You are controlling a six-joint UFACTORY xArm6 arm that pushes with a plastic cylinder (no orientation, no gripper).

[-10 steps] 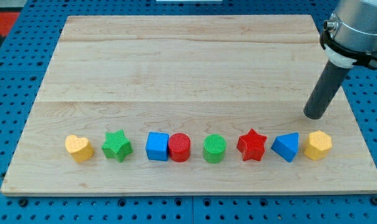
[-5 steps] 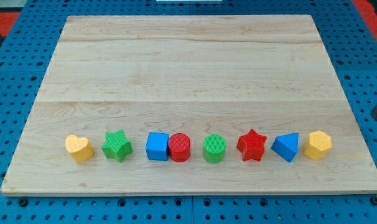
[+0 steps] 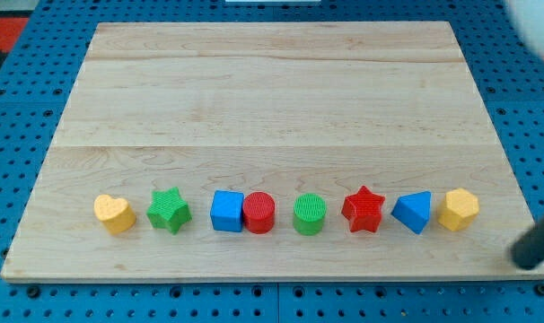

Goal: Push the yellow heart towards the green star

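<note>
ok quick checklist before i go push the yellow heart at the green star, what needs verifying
1. Yellow heart located: ok, it sits at the view's left end of the row.
2. Green star located: ok, just to the view's right of the heart, with a small gap between them.
3. Path between heart and star free of other blocks: ok.
4. My tip placed on the heart's left side for the push: not ok, it is at the view's far right, over the board's lower-right corner, beyond the yellow hexagon.
5. Route to the heart avoiding the row: cannot tell; going above or below the blocks looks safest.
</note>
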